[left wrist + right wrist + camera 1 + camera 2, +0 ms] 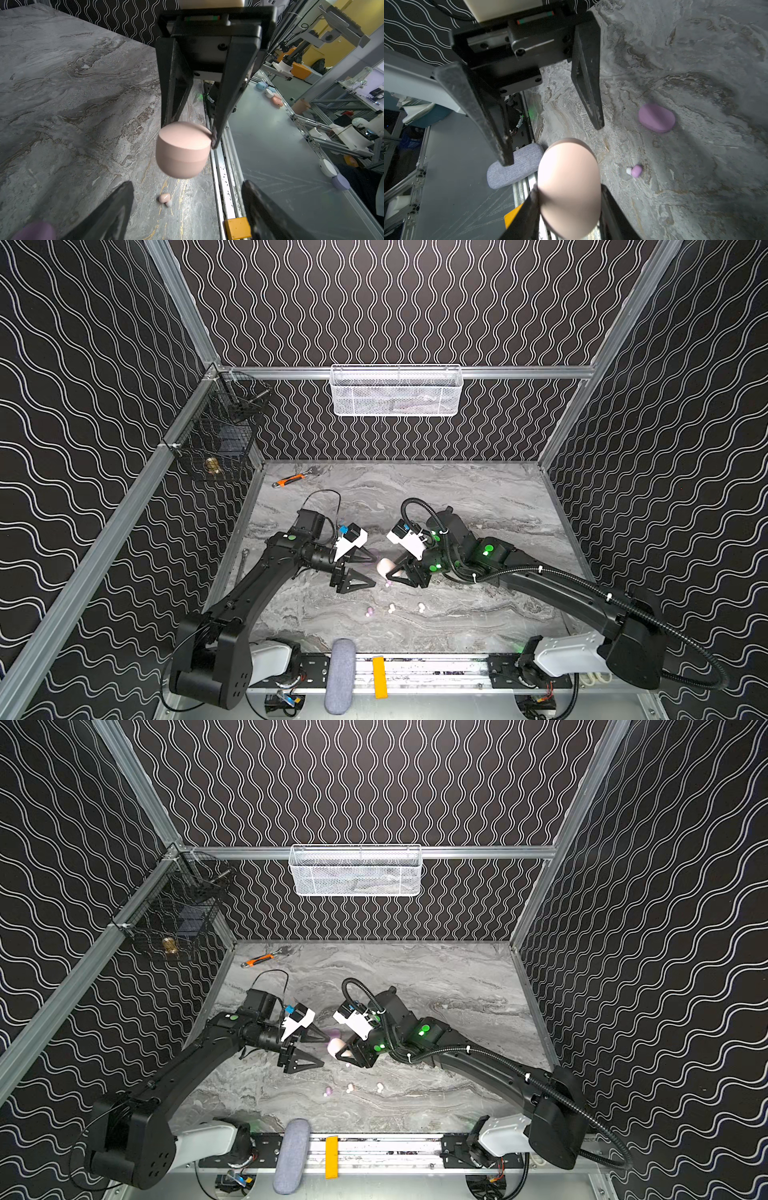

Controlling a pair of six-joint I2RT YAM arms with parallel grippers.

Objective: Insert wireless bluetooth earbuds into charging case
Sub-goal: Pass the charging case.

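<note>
My right gripper (569, 212) is shut on a cream-pink oval charging case (569, 187), held above the table mid-scene; the case shows in both top views (384, 566) (336, 1046). My left gripper (368, 570) faces it from the left, open and empty, with the case (182, 149) just beyond its fingertips (108, 212). A lilac case (656, 118) lies closed on the table by the left gripper. One lilac earbud (636, 170) lies below the held case (388, 584). Nearer the front lie another lilac earbud (369, 610) and two cream ones (391, 608) (421, 606).
A grey fabric pouch (340, 674) and a yellow block (379, 676) sit on the front rail. An orange-handled tool (291, 480) lies at the back left. A white mesh basket (395, 389) hangs on the back wall, a black wire basket (216, 435) on the left.
</note>
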